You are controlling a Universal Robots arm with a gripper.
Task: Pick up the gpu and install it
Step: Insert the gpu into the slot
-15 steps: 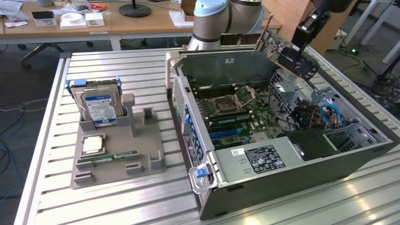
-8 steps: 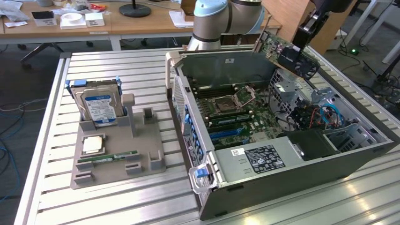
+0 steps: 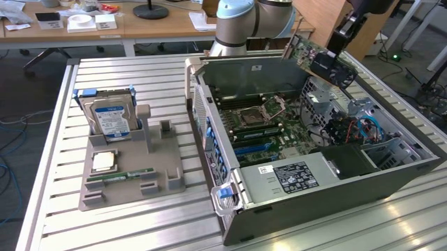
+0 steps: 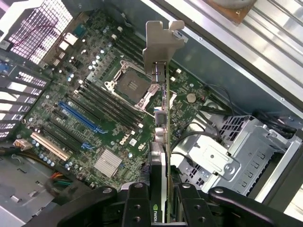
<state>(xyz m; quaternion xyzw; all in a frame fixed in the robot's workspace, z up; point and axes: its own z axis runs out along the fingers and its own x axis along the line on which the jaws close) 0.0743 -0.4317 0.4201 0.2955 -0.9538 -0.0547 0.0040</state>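
Your pincer [image 4: 161,203] is partly closed, gripping the gpu [image 4: 159,47] edge-on above the motherboard [image 4: 94,109] of the open computer case [image 3: 335,209]

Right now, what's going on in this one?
The arm's gripper is shut on the gpu and holds it tilted in the air above the open case, over the motherboard. The card is not yet seated in any slot. On the exterior view's left, a grey holder carries a hard drive and a RAM stick.
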